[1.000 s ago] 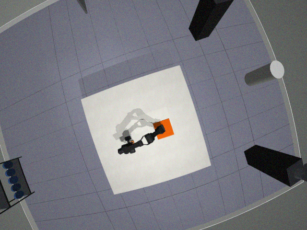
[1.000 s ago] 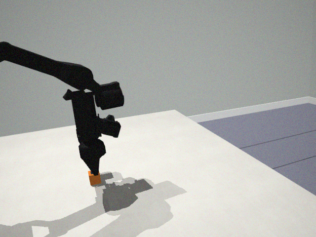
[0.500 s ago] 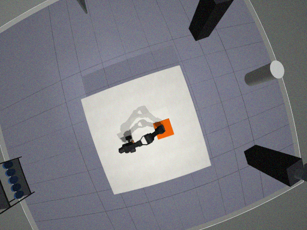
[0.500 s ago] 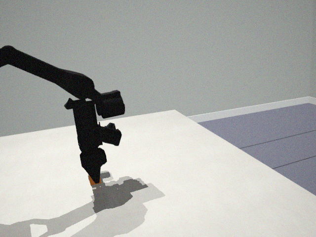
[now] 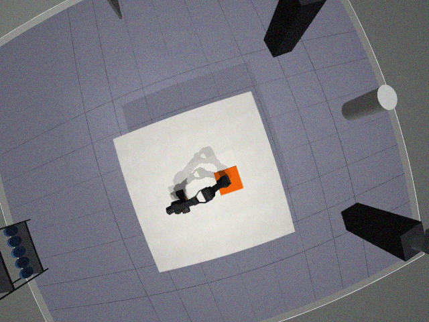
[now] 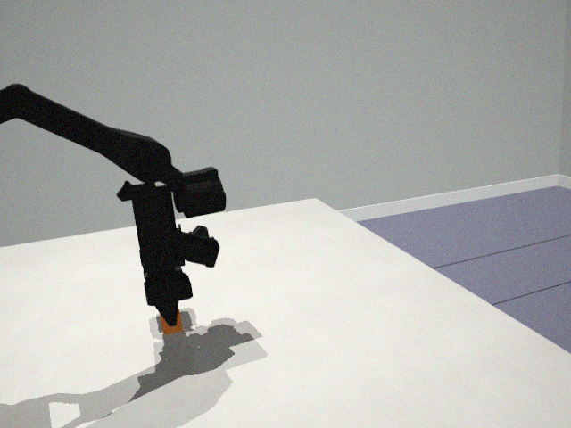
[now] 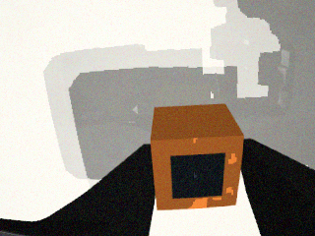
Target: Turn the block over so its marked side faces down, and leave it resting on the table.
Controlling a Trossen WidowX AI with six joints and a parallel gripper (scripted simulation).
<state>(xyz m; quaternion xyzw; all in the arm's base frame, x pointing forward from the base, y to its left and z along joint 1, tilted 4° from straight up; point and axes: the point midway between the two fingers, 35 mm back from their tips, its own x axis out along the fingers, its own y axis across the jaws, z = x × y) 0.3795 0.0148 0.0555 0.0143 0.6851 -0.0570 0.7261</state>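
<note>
Wrist view first, reading from the left: the left-hand finger (image 7: 118,179) bordered the block (image 5: 186,198) (image 6: 173,329) (image 7: 197,148) low in the frame, just right of centre, its dark marked square (image 7: 198,176) facing my camera. I judged that side to be uppermost, so the flip remained undone. The right-hand finger (image 7: 271,172) bordered the far side; my gripper (image 5: 185,199) (image 6: 171,322) (image 7: 197,152) was pinching the block. In the exterior view, that pairing sat low, left of centre, at the white table (image 5: 242,138) (image 6: 368,322) (image 7: 30,98). I feared a shallow or off-centre grip would let the block swivel once raised. Turning the wrist too low could drive a corner or finger into the tabletop; releasing before a full half-turn could leave the mark sideways.
</note>
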